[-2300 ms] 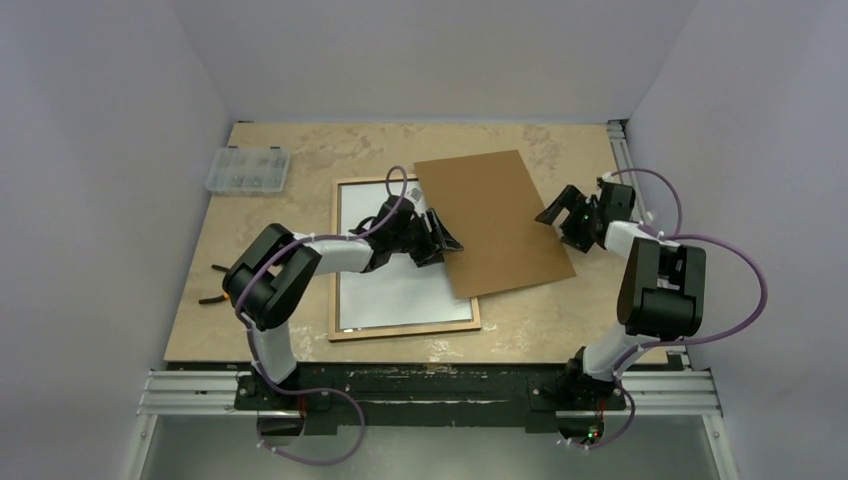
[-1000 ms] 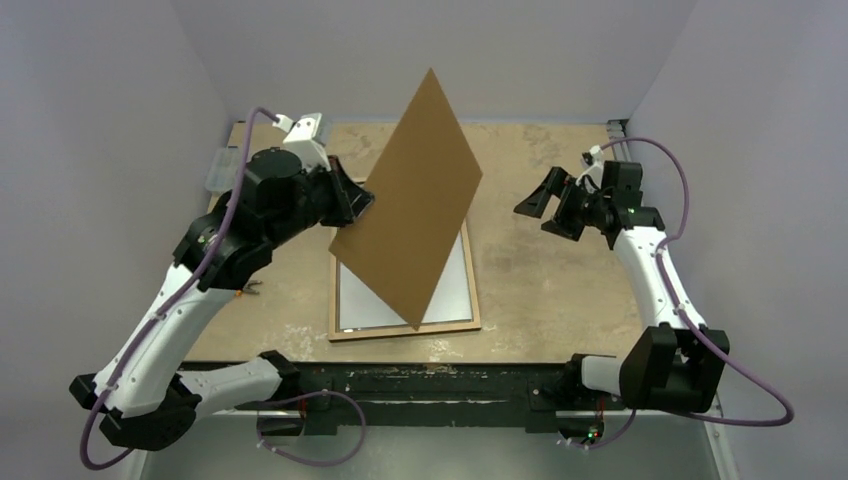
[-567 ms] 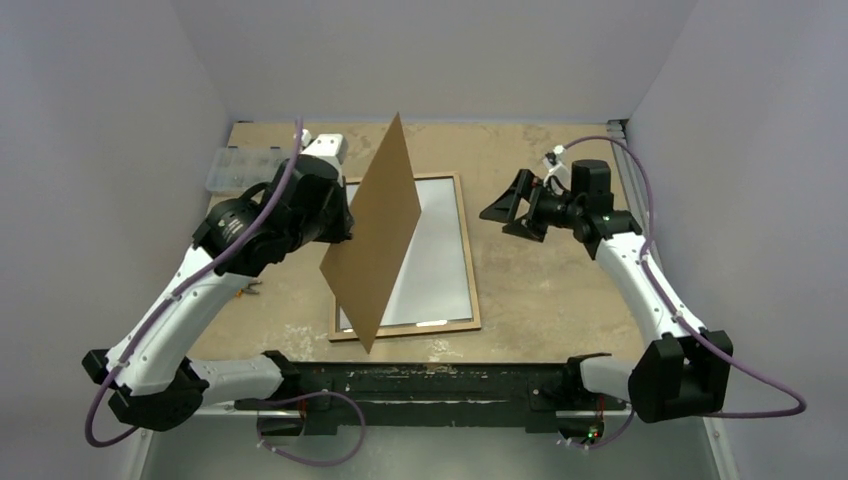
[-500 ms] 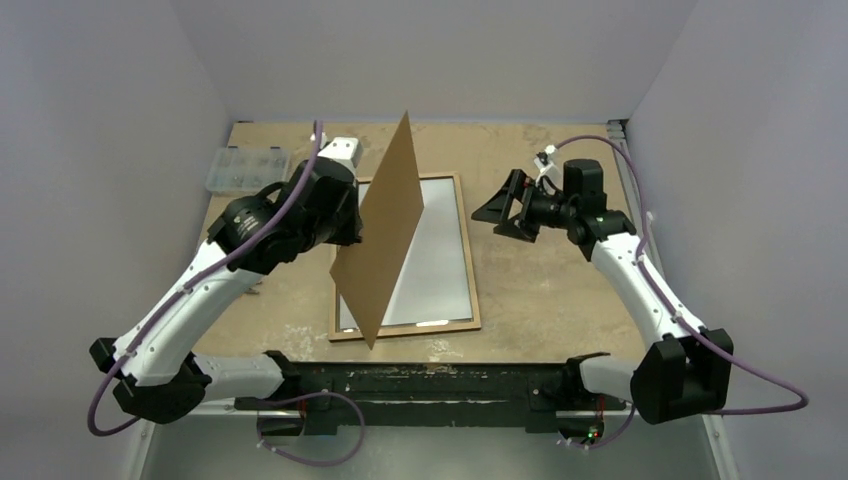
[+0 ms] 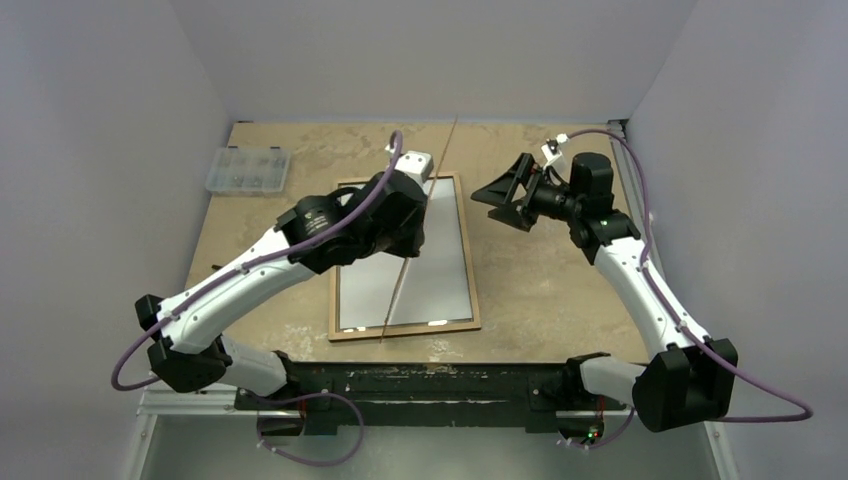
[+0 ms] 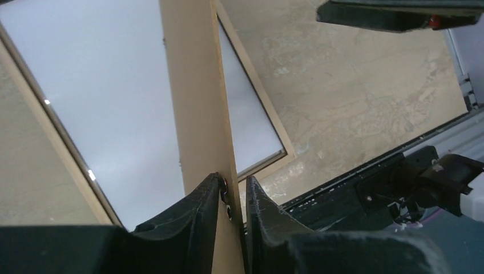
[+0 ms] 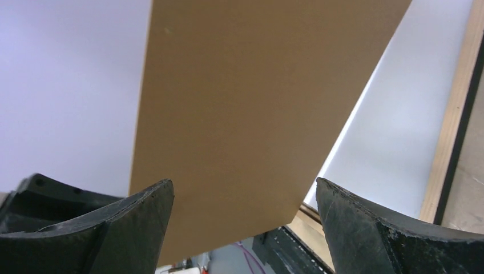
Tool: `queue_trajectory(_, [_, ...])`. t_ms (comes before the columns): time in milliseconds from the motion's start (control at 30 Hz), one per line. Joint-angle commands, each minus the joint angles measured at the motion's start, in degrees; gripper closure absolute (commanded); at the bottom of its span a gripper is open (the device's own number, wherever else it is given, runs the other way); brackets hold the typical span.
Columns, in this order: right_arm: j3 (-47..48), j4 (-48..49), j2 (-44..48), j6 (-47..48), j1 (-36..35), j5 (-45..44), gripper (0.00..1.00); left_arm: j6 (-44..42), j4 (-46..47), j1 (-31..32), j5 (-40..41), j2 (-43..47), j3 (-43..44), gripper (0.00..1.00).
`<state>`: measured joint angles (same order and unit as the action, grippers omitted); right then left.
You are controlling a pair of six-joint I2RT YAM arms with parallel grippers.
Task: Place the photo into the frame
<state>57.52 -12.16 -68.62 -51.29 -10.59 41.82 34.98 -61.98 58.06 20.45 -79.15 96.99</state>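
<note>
The backing board (image 7: pixel 245 114) stands on edge over the frame (image 5: pixel 468 250), its long axis running top to bottom of the overhead view; its broad face meets the right claw (image 5: pixel 503 195), gaping and empty, upper right; the left claw (image 6: pixel 231 197) pinches its edge; the frame lies flat at centre; the photo's print is not discernible.

My overhead camera sits high behind both bases and looks down over the whole table (image 5: pixel 560 290). My left wrist camera looks past the left gripper (image 6: pixel 233 185), tight on the backing board (image 6: pixel 194 85) edge between its tips. My right wrist camera looks past the right gripper (image 7: pixel 242 188) at that board's broad side, close ahead. Both catch the frame (image 6: pixel 254 85) beyond.
</note>
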Motion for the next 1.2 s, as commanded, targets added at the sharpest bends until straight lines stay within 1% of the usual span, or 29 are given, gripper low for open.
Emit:
queue_trajectory(0, [0.79,6.51,1.39,-4.85,-0.15,2.55,0.06,2.07,3.69,2.27,-2.30,-3.11,1.63,0.73])
queue_trajectory(100, [1.04,8.12,1.18,-6.41,-0.55,3.05,0.06,1.92,7.71,2.85,-6.09,-3.31,0.31,0.59])
queue_trajectory(200, [1.10,8.82,-0.50,-6.87,-1.96,3.35,0.06,1.90,12.80,2.80,-9.44,-1.43,-3.28,0.42])
queue_trajectory(267, [0.79,8.41,-1.58,-6.81,-3.34,3.27,0.08,2.01,16.44,2.75,-11.88,0.07,-5.45,0.33])
queue_trajectory(333, [-0.54,10.32,-1.89,-8.12,-4.65,2.72,0.09,1.77,19.36,2.76,-15.27,1.11,-7.02,0.29])
queue_trajectory(400, [-0.72,9.13,-2.02,-7.82,-5.36,1.60,0.11,1.76,19.71,2.76,-16.67,1.42,-7.53,0.27])
queue_trajectory(600, [1.23,-1.06,-2.04,-2.46,-6.66,-1.31,0.20,1.89,20.28,2.48,-14.10,4.96,-11.07,0.21])
queue_trajectory(767, [1.54,-8.35,-0.64,1.85,-7.54,-6.77,0.35,2.80,20.42,0.69,-12.57,8.39,-14.02,0.20])
queue_trajectory(833, [0.83,-9.42,-0.71,2.84,-7.60,-7.93,0.42,3.63,20.25,-0.65,-12.45,9.80,-15.29,0.20])
queue_trajectory(867, [0.29,-9.56,-0.72,3.05,-7.60,-8.41,0.47,3.99,20.11,-1.32,-12.45,10.40,-15.98,0.20])
queue_trajectory(967, [-1.47,-8.94,-0.94,2.83,-7.60,-8.86,0.68,5.54,19.41,-4.42,-12.53,12.76,-18.39,0.20])
queue_trajectory(1033, [-1.95,-8.22,-1.18,2.56,-7.60,-8.45,0.86,6.52,18.49,-6.59,-12.77,14.44,-20.29,0.20])
queue_trajectory(1067, [-1.99,-7.90,-1.26,2.59,-7.53,-8.11,0.96,6.94,18.26,-7.57,-12.80,15.29,-21.72,0.20])
queue_trajectory(1100, [-1.97,-7.57,-1.25,2.65,-7.59,-7.57,1.00,7.06,17.83,-8.74,-12.92,16.23,-22.38,0.20])
queue_trajectory(1167, [-1.84,-6.44,-1.34,2.61,-7.57,-6.26,1.00,7.25,17.01,-10.87,-13.22,17.96,-24.79,0.20])
